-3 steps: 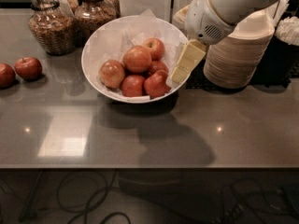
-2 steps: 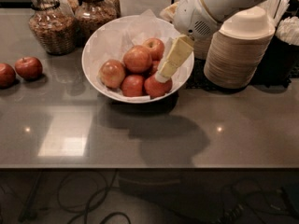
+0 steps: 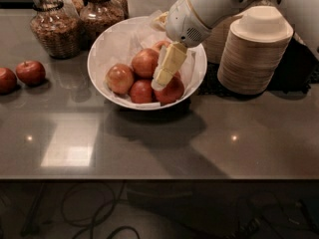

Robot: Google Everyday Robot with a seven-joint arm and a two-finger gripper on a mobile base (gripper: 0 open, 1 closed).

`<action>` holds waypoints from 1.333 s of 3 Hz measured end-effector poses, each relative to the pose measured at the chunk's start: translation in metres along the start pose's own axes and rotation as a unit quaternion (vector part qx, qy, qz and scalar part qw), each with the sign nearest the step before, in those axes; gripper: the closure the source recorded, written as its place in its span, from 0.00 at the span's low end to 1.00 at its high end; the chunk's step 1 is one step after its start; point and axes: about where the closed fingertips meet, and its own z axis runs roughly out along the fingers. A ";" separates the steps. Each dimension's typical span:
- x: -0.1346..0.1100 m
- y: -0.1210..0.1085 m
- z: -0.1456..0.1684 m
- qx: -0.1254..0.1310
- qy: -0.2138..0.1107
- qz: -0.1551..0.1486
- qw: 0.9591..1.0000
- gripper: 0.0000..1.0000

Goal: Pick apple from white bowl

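Dark, glossy countertop (image 3: pixel 159 143) fills the scene, with cables seen on the floor below its near edge. The white bowl (image 3: pixel 91 68) is set toward the middle of the far edge, lined with white paper, presumably to cushion the fruit. Several apples are heaped in its near half, so each is propped by its neighbours. The apple (image 3: pixel 143 62), the largest and red-orange, lies uppermost at the centre of the heap, which leaves it the most open to a grasp from above. The gripper (image 3: pixel 158 79) is angled down into the bowl from the far right, just beside the apple's right flank and over a darker red one; it is fully open, and nothing is seen to be held. Two loose apples (image 3: pixel 31 72) are kept at the left edge, glass jars (image 3: pixel 52 29) at the far left corner, and stacked paper bowls (image 3: pixel 254 54) toward the far right.
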 end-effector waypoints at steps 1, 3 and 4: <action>0.005 -0.004 0.019 -0.025 0.001 -0.002 1.000 0.00; 0.015 -0.007 0.037 -0.057 -0.005 0.004 0.998 0.00; 0.018 -0.008 0.042 -0.069 -0.013 0.007 0.998 0.19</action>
